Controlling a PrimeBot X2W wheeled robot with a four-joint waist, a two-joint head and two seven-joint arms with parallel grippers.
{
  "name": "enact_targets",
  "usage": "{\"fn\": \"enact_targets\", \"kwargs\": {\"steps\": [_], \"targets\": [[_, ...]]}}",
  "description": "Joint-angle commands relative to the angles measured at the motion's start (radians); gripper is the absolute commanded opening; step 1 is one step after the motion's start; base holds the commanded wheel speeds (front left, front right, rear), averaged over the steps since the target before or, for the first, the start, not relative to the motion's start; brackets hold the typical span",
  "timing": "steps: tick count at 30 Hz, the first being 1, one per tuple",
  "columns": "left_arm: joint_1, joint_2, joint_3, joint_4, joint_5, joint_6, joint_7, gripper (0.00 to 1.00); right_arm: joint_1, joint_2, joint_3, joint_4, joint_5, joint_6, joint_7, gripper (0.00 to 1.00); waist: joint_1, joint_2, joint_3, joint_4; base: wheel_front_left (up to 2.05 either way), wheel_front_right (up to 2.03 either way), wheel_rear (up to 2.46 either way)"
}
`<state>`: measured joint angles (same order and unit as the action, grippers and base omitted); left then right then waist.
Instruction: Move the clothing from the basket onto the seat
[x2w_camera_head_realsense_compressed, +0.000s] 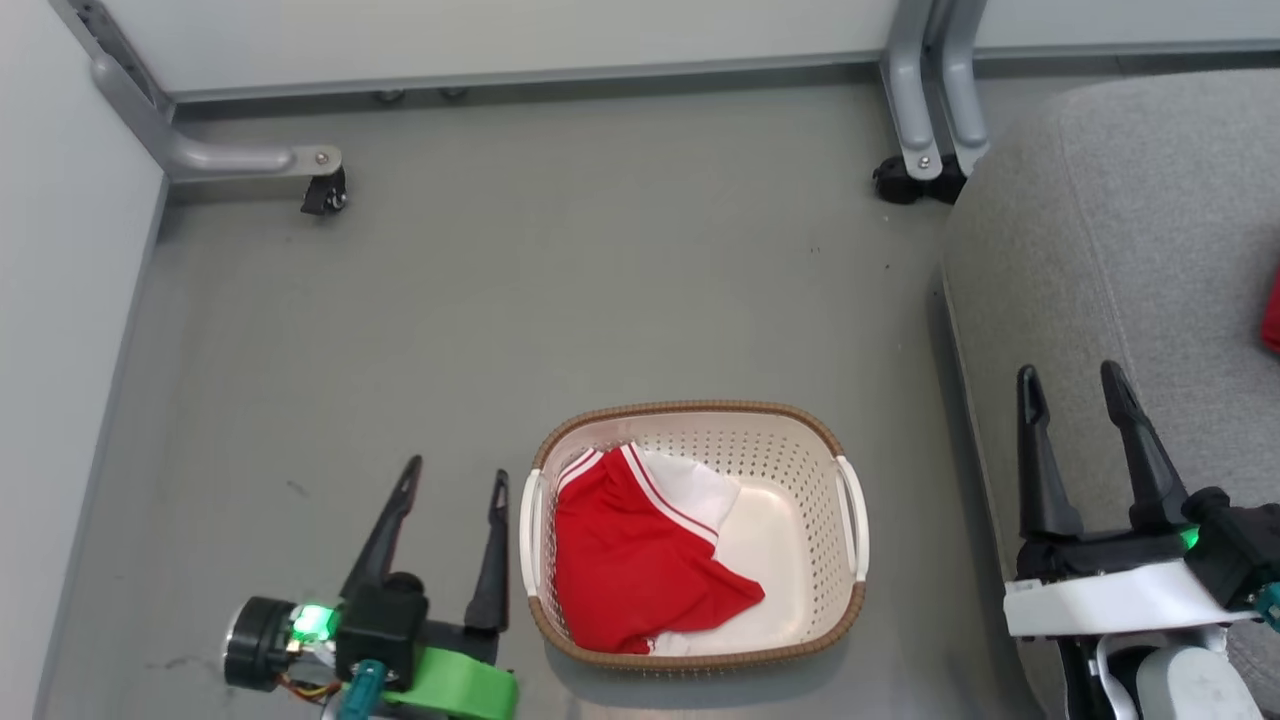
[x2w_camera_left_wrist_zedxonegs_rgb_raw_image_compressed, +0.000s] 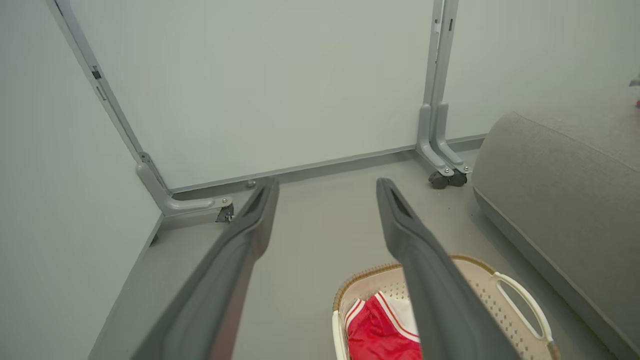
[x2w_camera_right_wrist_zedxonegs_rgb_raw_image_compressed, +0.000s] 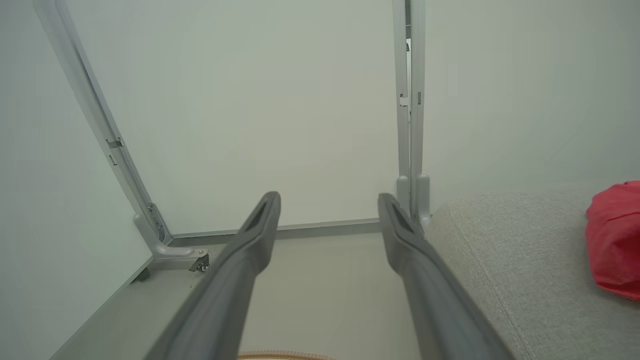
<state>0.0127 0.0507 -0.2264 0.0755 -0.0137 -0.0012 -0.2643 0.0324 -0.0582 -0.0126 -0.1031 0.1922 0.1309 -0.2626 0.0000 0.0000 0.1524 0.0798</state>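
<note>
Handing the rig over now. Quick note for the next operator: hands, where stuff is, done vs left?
Left hand: open, empty, just left of the basket.
Right hand: open, empty, by the seat's near edge.
Done: one red piece lies on the seat.
Left: a red garment with white stripes lies in the basket; it has yet to go onto the seat.

1. The basket (x2w_camera_head_realsense_compressed: 690, 408) is cream perforated plastic with a brown woven-look rim and white side handles. It sits upright on the floor, near and roughly centre.
2. A red garment (x2w_camera_head_realsense_compressed: 630, 570) with white stripes and white lining is crumpled in the basket's left half.
3. The seat (x2w_camera_head_realsense_compressed: 1120, 230) is a big grey fabric cushion to the right of the basket, with a gap between them.
4. Another red piece (x2w_camera_right_wrist_zedxonegs_rgb_raw_image_compressed: 615, 240) lies on the seat's far-right side.
</note>
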Motion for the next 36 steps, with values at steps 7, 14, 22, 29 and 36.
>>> {"fn": "enact_targets", "kwargs": {"steps": [7,14,22,29,36], "targets": [[-0.187,0.016,-0.095,0.246,0.084,-0.010,0.000,1.00,-0.100,-0.010,-0.032,-0.013,-0.015,0.000,-0.003,1.00,0.0000,0.0000,0.234,-0.086,0.00,0.00,0.00],[-0.409,0.031,-0.167,0.594,0.154,-0.014,0.000,1.00,-0.172,-0.013,-0.055,-0.050,-0.010,0.000,-0.003,1.00,0.0000,0.0000,0.415,-0.150,0.00,0.00,0.00],[-0.708,0.026,-0.232,0.908,0.221,-0.044,0.021,1.00,-0.237,-0.005,-0.046,-0.083,-0.003,0.000,-0.003,1.00,0.0000,0.0000,0.605,-0.206,0.00,0.00,0.00],[-0.903,0.022,-0.321,1.075,0.294,-0.089,0.117,1.00,-0.279,0.004,-0.007,-0.094,0.012,0.000,-0.003,1.00,0.0000,0.0000,0.714,-0.250,0.00,0.00,0.00],[-1.027,0.021,-0.391,1.171,0.325,-0.121,0.227,1.00,-0.309,0.008,0.023,-0.087,0.036,0.000,-0.003,1.00,0.0000,0.0000,0.783,-0.297,0.00,0.00,0.00]]}}
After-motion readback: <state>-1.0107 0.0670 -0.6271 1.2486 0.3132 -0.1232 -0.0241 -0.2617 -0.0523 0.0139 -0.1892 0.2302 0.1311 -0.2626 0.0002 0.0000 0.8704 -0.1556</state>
